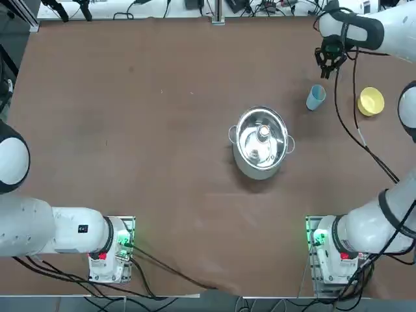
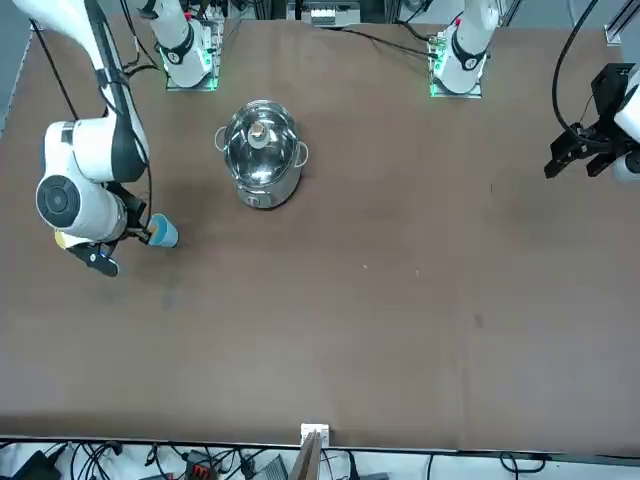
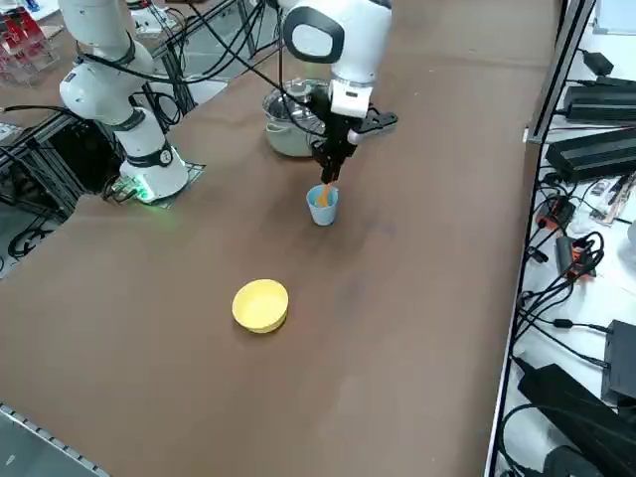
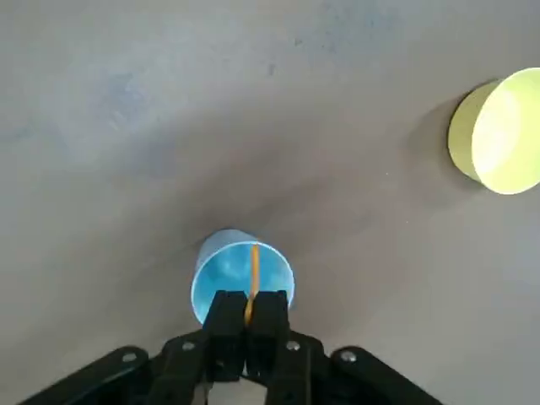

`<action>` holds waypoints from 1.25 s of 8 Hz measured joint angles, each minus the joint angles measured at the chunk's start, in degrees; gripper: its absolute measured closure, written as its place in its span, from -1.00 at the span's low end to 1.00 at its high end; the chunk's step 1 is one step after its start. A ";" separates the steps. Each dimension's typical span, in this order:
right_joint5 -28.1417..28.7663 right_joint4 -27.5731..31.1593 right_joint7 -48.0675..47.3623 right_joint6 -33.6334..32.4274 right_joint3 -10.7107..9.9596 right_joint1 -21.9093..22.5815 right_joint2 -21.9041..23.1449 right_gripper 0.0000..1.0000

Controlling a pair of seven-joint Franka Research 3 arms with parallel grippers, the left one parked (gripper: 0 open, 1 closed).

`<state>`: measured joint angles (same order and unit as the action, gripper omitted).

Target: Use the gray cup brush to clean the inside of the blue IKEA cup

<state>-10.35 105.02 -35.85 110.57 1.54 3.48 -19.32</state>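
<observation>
Right gripper (image 4: 247, 327) clamps brush (image 4: 252, 278) in blue cup (image 4: 221, 272); brown table (image 4: 126, 126).

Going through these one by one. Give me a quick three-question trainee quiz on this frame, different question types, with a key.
1. True or false: the right gripper is shut on the brush.
2. Where does the brush's lower end sit? A) in the blue cup B) in the yellow bowl C) in the steel pot
3. Fill in: in the top view, the bowl lies to the ____ of the cup.

Key: 1 true; 2 A; 3 right.
</observation>
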 joint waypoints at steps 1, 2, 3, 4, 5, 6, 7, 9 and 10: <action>0.00 -0.20 -0.79 0.06 0.18 0.59 -0.30 0.93; 0.00 -0.34 -1.80 0.11 0.26 1.30 -0.52 0.93; 0.00 -0.39 -2.40 0.12 0.34 1.88 -0.59 0.93; 0.01 -0.39 -2.57 0.04 0.36 2.28 -0.62 0.93; 0.01 -0.39 -2.62 -0.18 0.36 2.46 -0.69 0.93; 0.01 -0.39 -2.62 -0.85 0.36 2.54 -0.75 0.93; 0.01 -0.39 -2.62 -1.72 0.36 2.65 -0.78 0.93; 0.01 -0.39 -2.62 -3.54 0.37 2.72 -0.78 0.93; 0.00 -0.40 -2.62 -4.40 0.36 2.71 -0.77 0.93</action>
<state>-10.35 104.62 -38.47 106.17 1.90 6.20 -20.09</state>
